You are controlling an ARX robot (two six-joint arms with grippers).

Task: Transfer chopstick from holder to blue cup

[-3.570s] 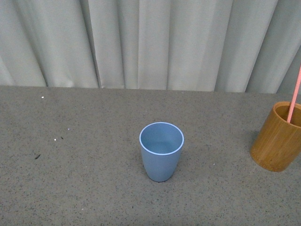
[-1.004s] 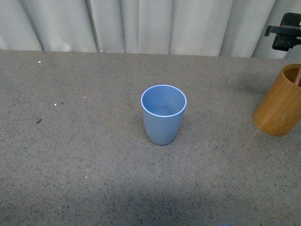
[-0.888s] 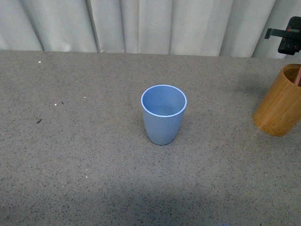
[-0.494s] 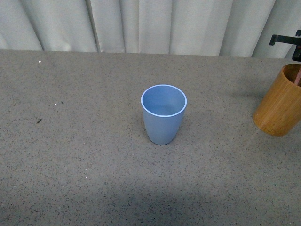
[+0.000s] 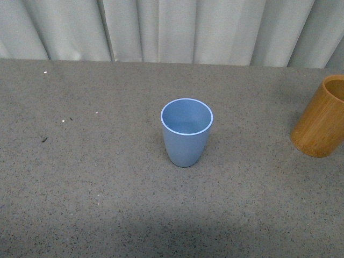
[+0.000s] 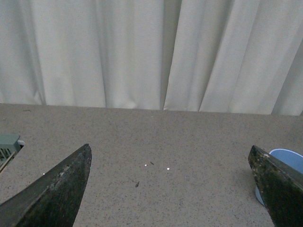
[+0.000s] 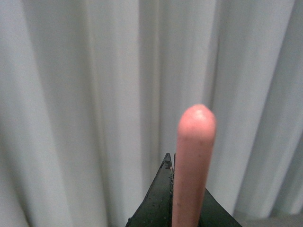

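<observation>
The light blue cup (image 5: 186, 131) stands upright in the middle of the grey table, its inside bare. The brown wooden holder (image 5: 323, 118) stands at the right edge of the front view, partly cut off. Neither arm shows in the front view. In the right wrist view my right gripper (image 7: 182, 189) is shut on the salmon-pink chopstick (image 7: 193, 161), whose rounded end points at the camera against the curtain. In the left wrist view my left gripper (image 6: 173, 189) is open, with nothing between its dark fingers (image 6: 57, 194); the blue cup (image 6: 289, 163) peeks out behind one finger.
A pale pleated curtain (image 5: 172, 29) hangs along the table's far edge. Small specks (image 5: 44, 140) dot the speckled tabletop (image 5: 97, 188) on the left. A grey-green object (image 6: 7, 146) lies at the edge of the left wrist view.
The right gripper, seen above the holder at the front view's right edge, has gone out of that view, and the pink chopstick no longer shows inside the holder.
</observation>
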